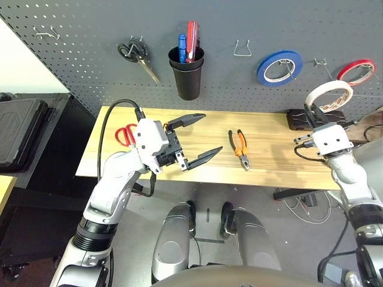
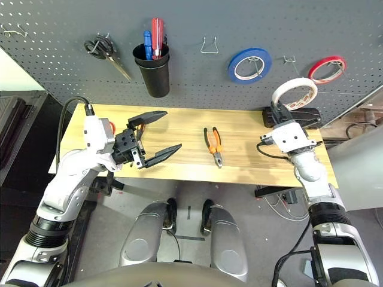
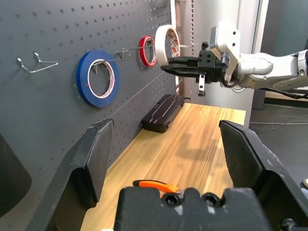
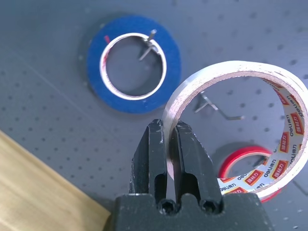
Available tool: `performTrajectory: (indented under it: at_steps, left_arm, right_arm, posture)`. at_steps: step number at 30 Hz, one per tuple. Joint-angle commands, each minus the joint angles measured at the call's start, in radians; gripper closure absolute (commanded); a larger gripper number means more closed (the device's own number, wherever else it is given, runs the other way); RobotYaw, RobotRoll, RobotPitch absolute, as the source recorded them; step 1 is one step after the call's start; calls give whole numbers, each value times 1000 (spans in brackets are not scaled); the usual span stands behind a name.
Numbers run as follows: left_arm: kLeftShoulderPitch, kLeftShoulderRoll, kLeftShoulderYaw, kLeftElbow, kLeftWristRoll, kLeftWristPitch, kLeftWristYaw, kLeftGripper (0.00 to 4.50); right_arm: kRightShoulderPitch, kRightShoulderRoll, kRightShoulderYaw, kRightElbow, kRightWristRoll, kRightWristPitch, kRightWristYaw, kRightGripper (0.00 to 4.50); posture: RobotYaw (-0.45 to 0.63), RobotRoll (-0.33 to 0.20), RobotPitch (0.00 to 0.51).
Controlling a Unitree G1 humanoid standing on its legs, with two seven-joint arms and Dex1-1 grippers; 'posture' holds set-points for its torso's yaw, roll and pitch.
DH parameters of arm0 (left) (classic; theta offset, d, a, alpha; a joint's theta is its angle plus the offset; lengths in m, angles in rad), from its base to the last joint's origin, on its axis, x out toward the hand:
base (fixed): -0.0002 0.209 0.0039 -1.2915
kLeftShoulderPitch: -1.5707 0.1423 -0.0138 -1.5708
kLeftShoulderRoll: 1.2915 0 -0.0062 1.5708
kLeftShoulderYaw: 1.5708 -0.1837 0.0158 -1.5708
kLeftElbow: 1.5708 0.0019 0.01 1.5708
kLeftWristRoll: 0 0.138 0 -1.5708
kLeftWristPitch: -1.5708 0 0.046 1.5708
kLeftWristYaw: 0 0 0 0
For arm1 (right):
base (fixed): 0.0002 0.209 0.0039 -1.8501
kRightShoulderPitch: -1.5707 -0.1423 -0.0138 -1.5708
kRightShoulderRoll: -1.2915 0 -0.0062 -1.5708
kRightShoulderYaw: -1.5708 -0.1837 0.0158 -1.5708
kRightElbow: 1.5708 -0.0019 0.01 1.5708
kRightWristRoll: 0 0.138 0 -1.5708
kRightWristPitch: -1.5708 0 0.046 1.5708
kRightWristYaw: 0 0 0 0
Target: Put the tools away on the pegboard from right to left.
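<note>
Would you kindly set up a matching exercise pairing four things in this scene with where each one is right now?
Things:
1. white tape roll
2. orange-and-black-handled pliers
3. blue tape roll
4. black-handled scissors

Places:
A. hanging on a pegboard hook left of the black cup holder
B. pinched in the right gripper, raised in front of the pegboard
C. lying flat on the wooden table
D. hanging on a pegboard hook right of the cup holder

Pairs: 1-B, 2-C, 3-D, 4-A
</note>
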Motion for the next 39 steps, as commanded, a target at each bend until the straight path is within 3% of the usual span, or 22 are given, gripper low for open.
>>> performTrajectory:
  at_steps: [1,15,22,27,34,39]
  left_arm:
    - [2,1,-18,16,12,-10,-14,0]
    - [-15,7,-15,23,16,8,-14,0]
    - [-14,12,-10,12,18,23,-5,0]
    - [-10,15,-9,7,21,29,1,0]
    - [-6,21,-10,13,22,28,4,0]
    - [-7,45,-14,27,39,39,-8,0]
  right_arm:
    - [-27,-17,-26,41,3,23,-17,4485]
    - [-362,-35,30,402,-25,110,36,4485]
    - [-456,-18,31,522,-14,204,29,4485]
    - [-392,7,15,472,30,75,49,2905]
    - [-203,17,13,318,73,-49,105,128]
    - [-58,50,16,182,135,53,185,56]
  posture:
    - [207,0,172]
    - [210,0,175]
    - [231,0,176]
    - [237,0,177]
    - [227,0,175]
    - [217,0,175]
